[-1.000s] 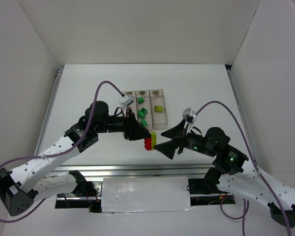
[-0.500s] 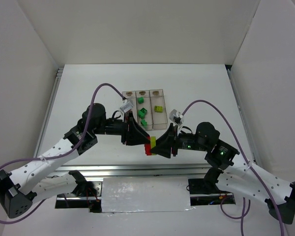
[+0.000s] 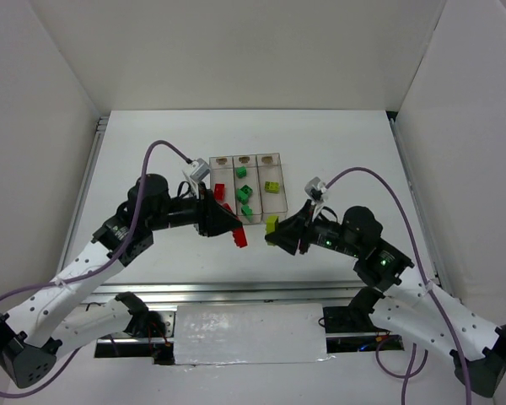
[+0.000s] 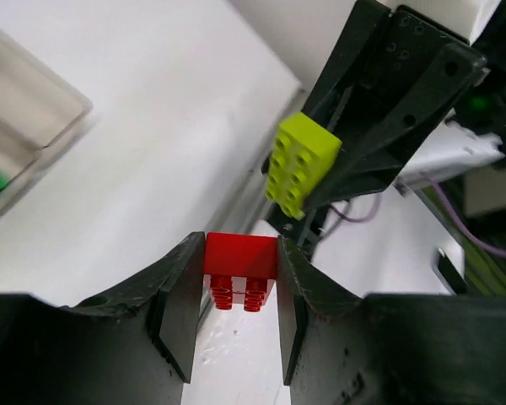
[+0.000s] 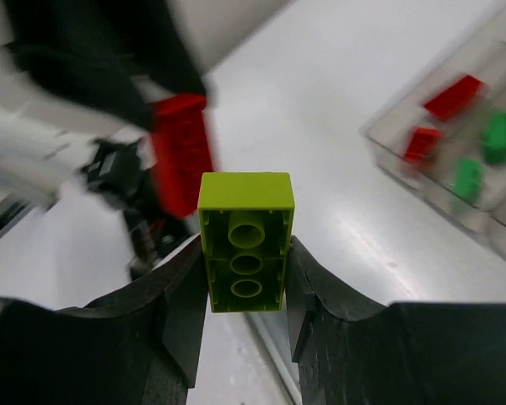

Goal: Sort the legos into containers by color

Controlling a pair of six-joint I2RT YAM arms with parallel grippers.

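**Left gripper** point(image 4: 240, 283): jaws were drawn in to a narrow gap, one brick wide. They were clamped on a red lego point(image 4: 240, 256) by two opposite side faces. The brick sat at the fingertips, raised off the table point(image 3: 152, 152), just off the near end of the containers point(image 3: 274, 207).

**Right gripper** point(image 5: 246, 257): jaws were narrowed to the same degree. They gripped a yellow-green lego point(image 5: 246, 236) by its long sides, with the hollow underside and its three tubes turned to the wrist camera. The studded face showed in the left wrist view. This brick was near the red lego, apart from it and not touching.

**Containers:** three clear bins were joined side by side near the middle of the table, beyond both grippers.
- **Left bin:** red pieces point(image 3: 220, 191), apparently two, though the overhead view was too small to be sure.
- **Middle bin:** four green pieces point(image 3: 243, 194).
- **Right bin:** one yellow-green piece point(image 3: 271, 186).
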